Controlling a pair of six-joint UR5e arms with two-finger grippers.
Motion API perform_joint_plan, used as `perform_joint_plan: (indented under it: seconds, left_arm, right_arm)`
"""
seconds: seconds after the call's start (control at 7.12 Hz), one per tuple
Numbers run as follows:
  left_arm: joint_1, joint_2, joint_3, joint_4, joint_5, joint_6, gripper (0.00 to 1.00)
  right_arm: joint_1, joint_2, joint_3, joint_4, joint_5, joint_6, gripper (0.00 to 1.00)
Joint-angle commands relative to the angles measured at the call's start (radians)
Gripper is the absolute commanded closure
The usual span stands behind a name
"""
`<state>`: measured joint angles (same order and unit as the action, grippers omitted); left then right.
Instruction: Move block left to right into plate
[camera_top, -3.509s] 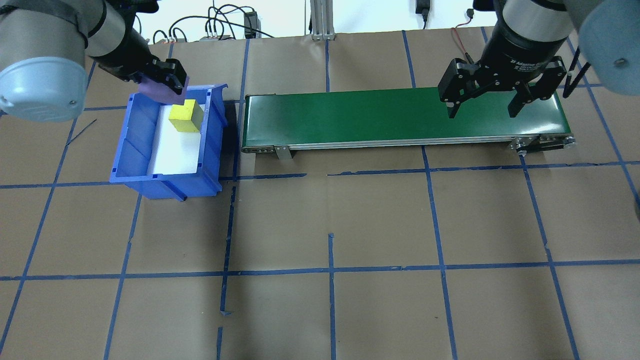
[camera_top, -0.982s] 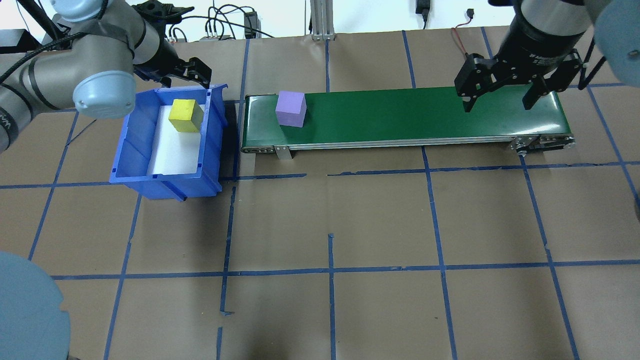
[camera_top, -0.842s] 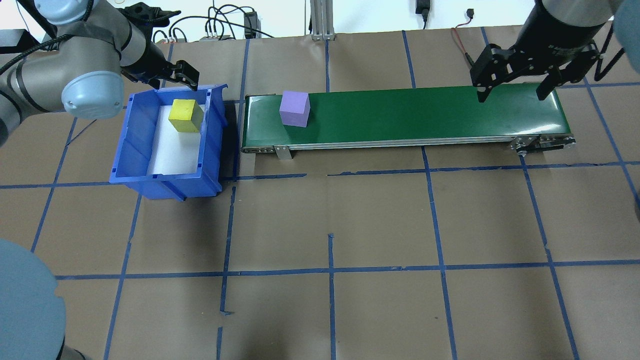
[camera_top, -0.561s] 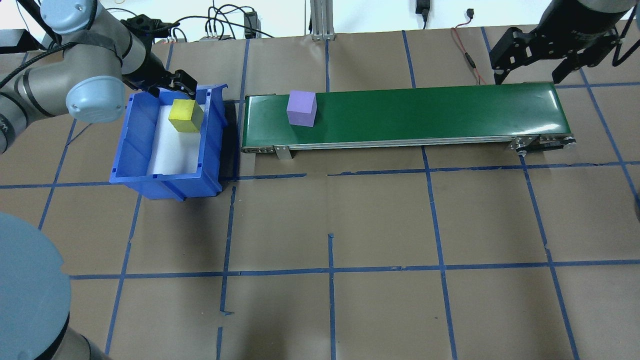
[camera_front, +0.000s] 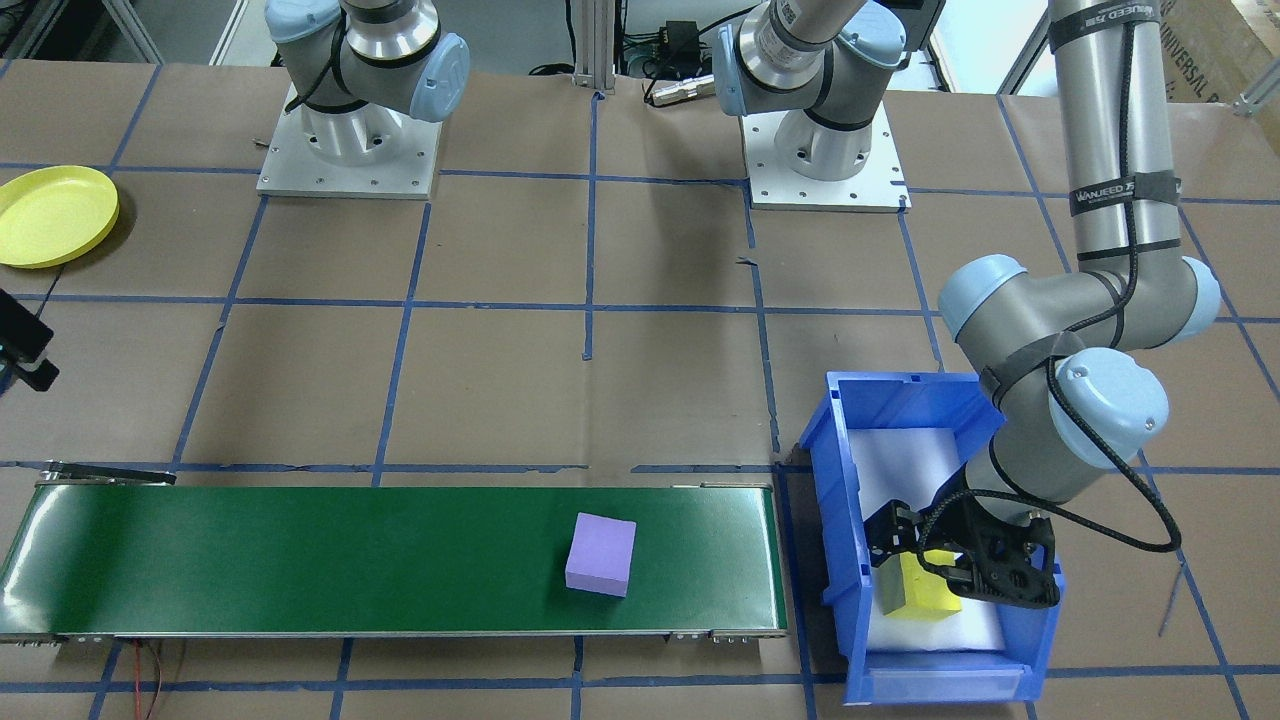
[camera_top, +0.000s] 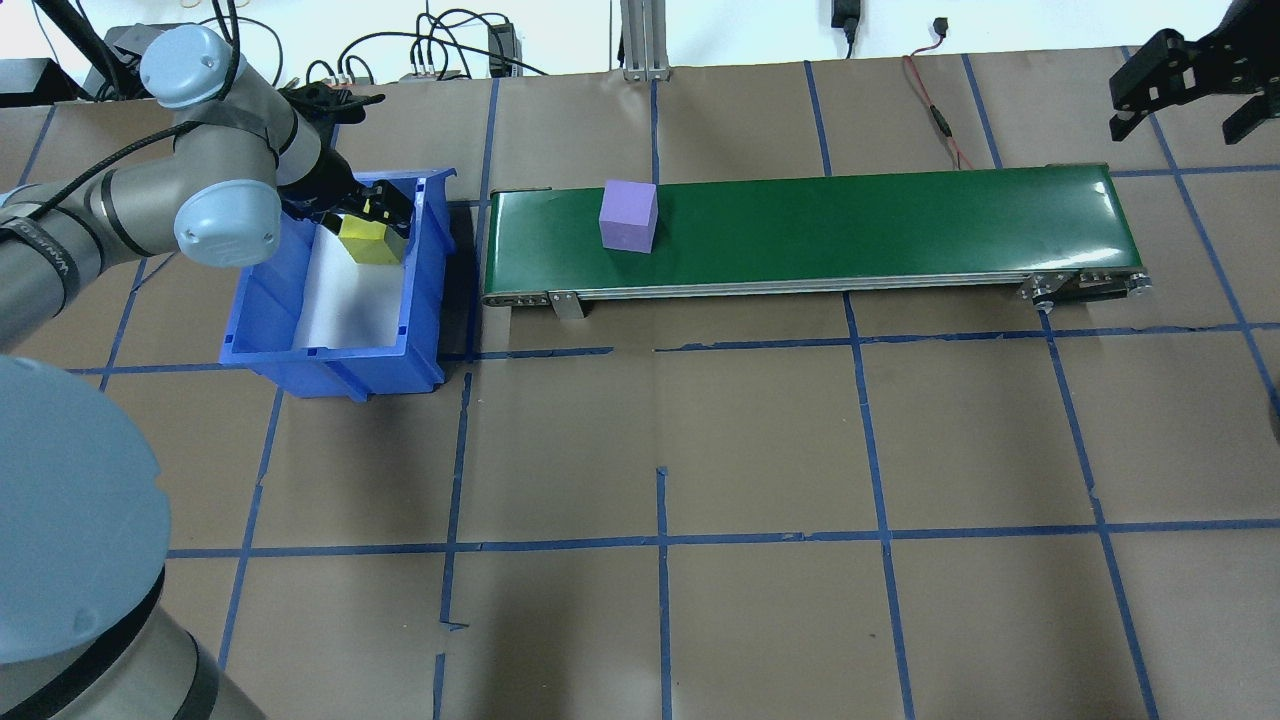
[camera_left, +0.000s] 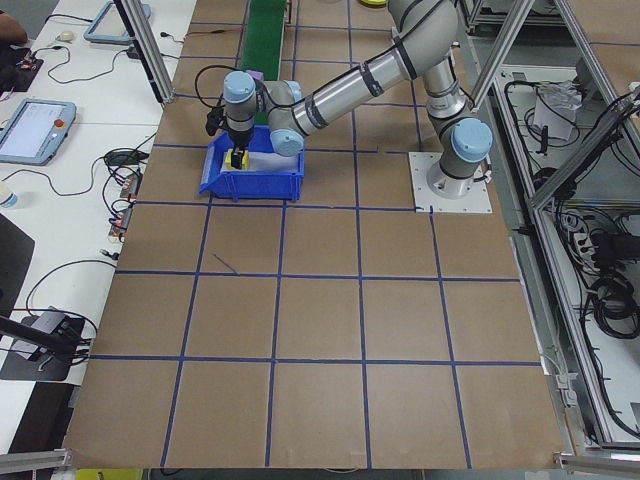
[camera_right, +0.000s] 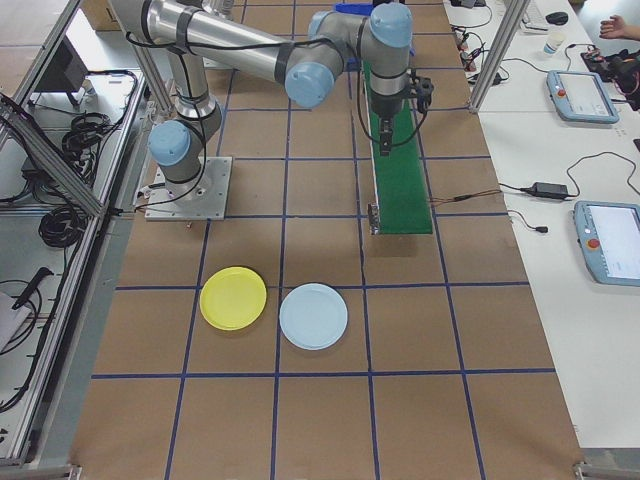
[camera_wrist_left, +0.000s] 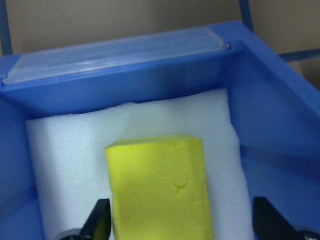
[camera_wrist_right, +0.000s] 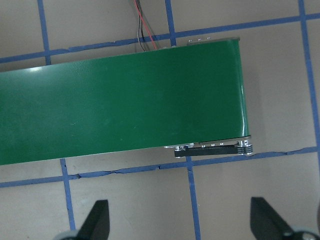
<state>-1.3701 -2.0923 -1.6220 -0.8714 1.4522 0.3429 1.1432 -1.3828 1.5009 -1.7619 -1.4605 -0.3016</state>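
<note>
A purple block (camera_front: 601, 555) (camera_top: 628, 216) lies on the green conveyor belt (camera_front: 300, 560) (camera_top: 880, 225) near its left end. A yellow block (camera_front: 925, 592) (camera_top: 368, 243) (camera_wrist_left: 160, 190) rests on white foam inside the blue bin (camera_front: 830, 480) (camera_top: 330, 360). My left gripper (camera_front: 950, 570) (camera_top: 370, 205) (camera_wrist_left: 182, 227) is down in the bin, open, one finger on each side of the yellow block. My right gripper (camera_top: 1185, 110) (camera_wrist_right: 181, 222) hangs open and empty beyond the belt's right end (camera_wrist_right: 120, 105). A yellow plate (camera_front: 55, 215) (camera_right: 233, 299) and a light blue plate (camera_right: 314, 316) lie on the table's right side.
The bin's walls close in around my left gripper. Red and black wires (camera_wrist_right: 142, 30) run from the belt's right end. Both arm bases (camera_front: 345, 150) stand at the robot's side of the brown papered table with blue tape lines.
My left gripper set the purple block on the belt, then dropped into the bin around the yellow block. The purple block rode rightwards. My right gripper pulled back and right, off the belt.
</note>
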Motion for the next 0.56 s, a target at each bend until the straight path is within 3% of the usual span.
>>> perform_joint_plan:
  seconds: [0.0, 0.14, 0.28, 0.42]
  left_arm:
    - [0.000, -0.012, -0.006, 0.020, 0.000, 0.001, 0.14]
    - [0.000, -0.012, -0.001, 0.020, 0.002, 0.001, 0.43]
    - [0.000, 0.006, 0.008, 0.019, 0.004, -0.001, 0.57]
    - [-0.001, 0.050, 0.013, 0.022, 0.000, -0.008, 0.59]
  right_arm:
    - [-0.045, 0.120, 0.007, -0.113, 0.115, -0.066, 0.00]
    - [-0.045, 0.184, 0.005, -0.208, 0.118, -0.076, 0.00]
    - [-0.045, 0.203, 0.002, -0.241, 0.120, -0.079, 0.00]
    - [-0.045, 0.224, 0.007, -0.299, 0.121, -0.079, 0.00]
